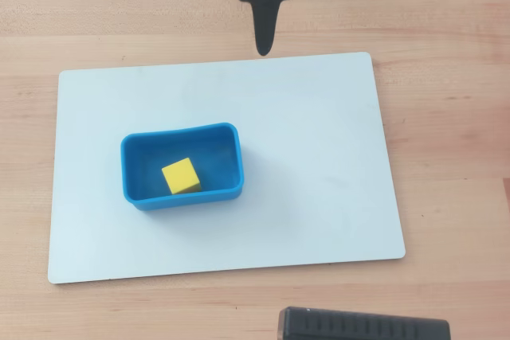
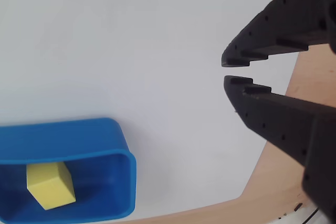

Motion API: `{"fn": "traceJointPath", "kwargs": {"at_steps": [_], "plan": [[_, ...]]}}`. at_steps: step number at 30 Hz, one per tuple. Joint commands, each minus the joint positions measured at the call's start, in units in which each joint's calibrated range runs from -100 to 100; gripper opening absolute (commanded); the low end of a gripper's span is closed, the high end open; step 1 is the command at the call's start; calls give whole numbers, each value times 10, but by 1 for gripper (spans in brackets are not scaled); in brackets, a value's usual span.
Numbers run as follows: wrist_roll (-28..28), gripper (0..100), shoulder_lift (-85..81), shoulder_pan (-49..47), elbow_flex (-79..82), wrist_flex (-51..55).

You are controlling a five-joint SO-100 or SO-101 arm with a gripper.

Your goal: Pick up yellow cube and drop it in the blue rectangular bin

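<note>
A: Item 1, handling?

B: Small solid matte bright-yellow cube (image 1: pixel 180 176). Judged light, stiff, not fragile; flat faces give decent grip. Best hold: 2 opposite side faces, approx mid-height, coming from above since walls crowd it.

A: Location?

B: Inside the shallow bright-blue rectangular plastic bin with rounded corners (image 1: pixel 182 197), resting on its floor, sitting skewed to the walls. Bin stands on a pale white rectangular mat (image 1: pixel 319 157) on the light wooden counter (image 1: pixel 446 37).

A: Appearance?

B: Plain faces, crisp edges, no marks seen.

A: Pincer?

B: Black 2-finger pincer (image 2: pixel 229 71): tips nearly pressed together, slim gap, holding nothing, well apart from bin. Drop looks done.
</note>
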Motion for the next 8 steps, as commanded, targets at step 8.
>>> {"fn": "traceJointPath", "kwargs": {"at_steps": [8], "plan": [[26,0,-186,50,247,-134]]}}
